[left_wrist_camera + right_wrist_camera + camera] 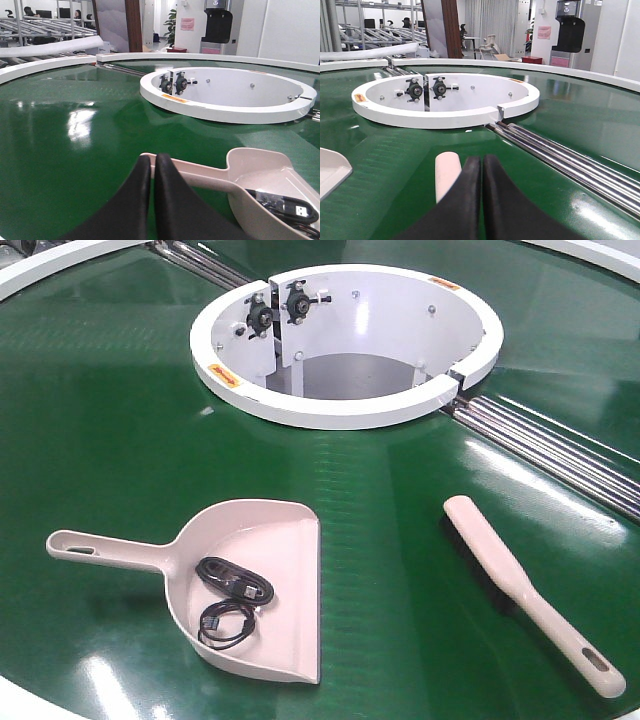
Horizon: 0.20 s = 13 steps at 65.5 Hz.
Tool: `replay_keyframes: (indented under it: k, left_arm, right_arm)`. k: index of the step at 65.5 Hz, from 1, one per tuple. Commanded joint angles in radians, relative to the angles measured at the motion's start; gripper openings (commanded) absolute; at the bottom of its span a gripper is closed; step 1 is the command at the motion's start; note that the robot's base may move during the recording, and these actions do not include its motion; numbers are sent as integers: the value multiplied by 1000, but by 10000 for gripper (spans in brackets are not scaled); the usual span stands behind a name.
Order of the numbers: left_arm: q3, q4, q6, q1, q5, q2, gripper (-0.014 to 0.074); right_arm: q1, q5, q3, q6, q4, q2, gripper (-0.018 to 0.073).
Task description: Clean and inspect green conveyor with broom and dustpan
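The green conveyor point(120, 430) fills the front view. On it at the front left lies the pale pink dustpan point(285, 540), handle pointing left, with two coiled black cables point(235, 585) inside. The broom point(520, 585) lies at the front right, bristles toward the dustpan, slotted handle end nearest the front edge. Neither gripper shows in the front view. In the left wrist view my left gripper point(152, 158) is shut and empty, just in front of the dustpan point(260, 167) handle end. In the right wrist view my right gripper point(481, 159) is shut and empty, beside the broom point(447, 170) tip.
The white ring-shaped opening point(345, 412) sits at the belt's centre, with two black bearings on its inner wall. Steel rollers point(560, 445) run from the ring to the right. A white rim point(45, 65) bounds the belt at the far side. The dustpan's corner point(330, 170) shows left.
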Motion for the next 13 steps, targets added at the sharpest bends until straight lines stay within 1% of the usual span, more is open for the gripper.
replay_keyframes:
  k: [1, 13]
  left_arm:
    - [31, -2, -8, 2, -70, -13, -6]
    - [31, -2, -8, 2, -70, -13, -6]
  right_arm:
    - [-7, -76, 21, -1, -9, -19, -10]
    - [-7, -76, 21, -1, -9, -19, -10]
